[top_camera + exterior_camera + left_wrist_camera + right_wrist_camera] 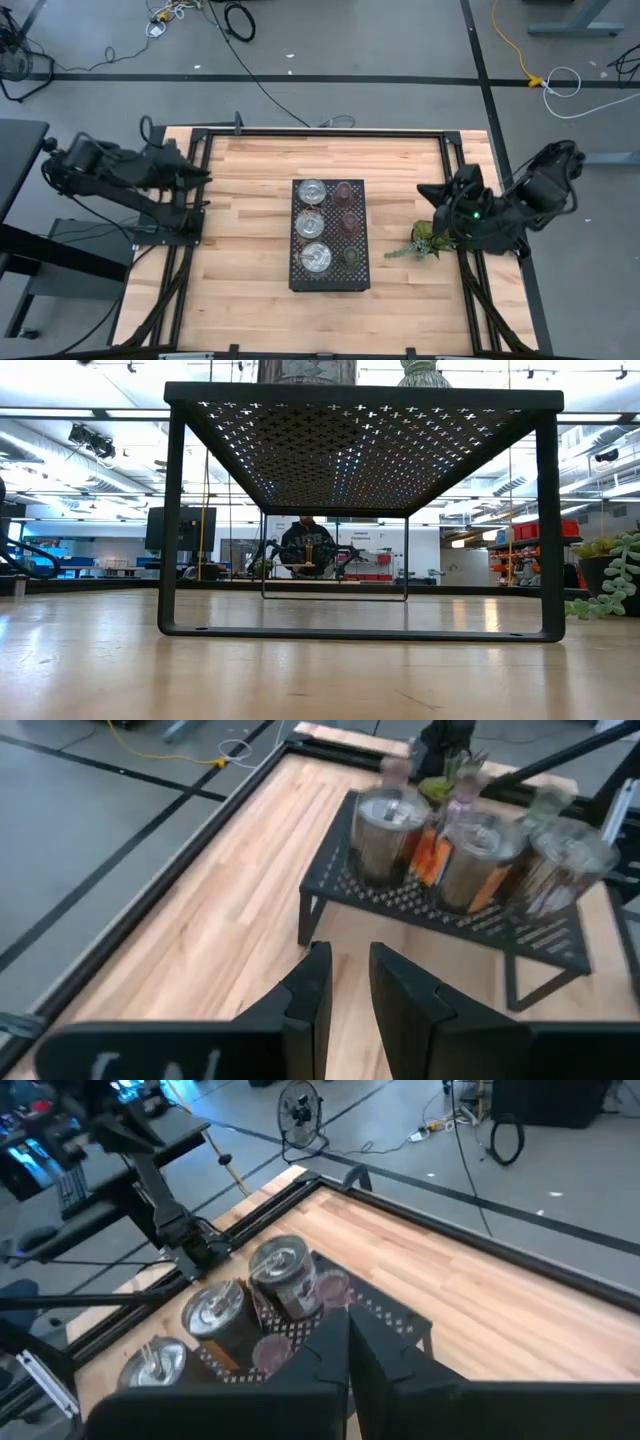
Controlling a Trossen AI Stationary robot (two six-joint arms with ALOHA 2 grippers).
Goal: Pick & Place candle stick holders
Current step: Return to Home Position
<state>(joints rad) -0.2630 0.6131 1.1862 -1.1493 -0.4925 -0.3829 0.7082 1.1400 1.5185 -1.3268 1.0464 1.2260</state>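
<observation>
While grippers (200, 180) (428, 193) distant, holders (313, 223) on tray (330, 283)

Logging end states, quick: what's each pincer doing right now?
Left pincer: slightly open, empty, at the table's left edge.
Right pincer: shut, empty, at its right edge.

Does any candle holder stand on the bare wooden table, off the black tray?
No. In the high view all six candle holders stand on the black tray, in two rows of three.
</observation>
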